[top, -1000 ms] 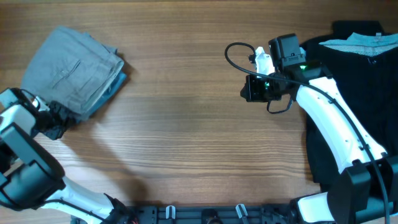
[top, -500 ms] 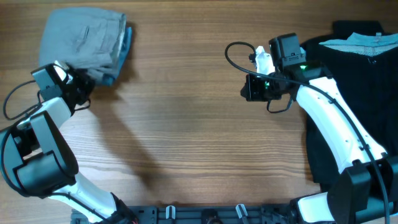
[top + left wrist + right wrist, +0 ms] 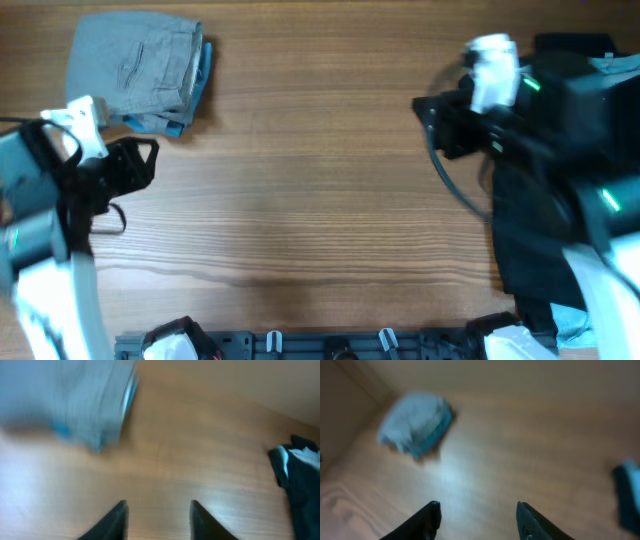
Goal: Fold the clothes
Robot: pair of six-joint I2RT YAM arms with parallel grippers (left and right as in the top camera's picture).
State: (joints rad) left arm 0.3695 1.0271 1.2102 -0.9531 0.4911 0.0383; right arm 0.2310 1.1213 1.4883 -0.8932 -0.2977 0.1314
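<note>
Nearly all done, seemingly: grey shorts (image 3: 130, 65) folded compact at far-left corner of counter (image 3: 320, 200); left gripper (image 3: 159, 507) and right gripper (image 3: 477, 507) parted, holding nothing; little left

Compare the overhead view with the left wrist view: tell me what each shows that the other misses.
Only overhead: the right hand, beside the black garment.
Only left wrist: a close look between the left hand fingers, apart with nothing held, over the table.
Both: the grey shorts, blurred in the wrist view, and the black garment.
</note>
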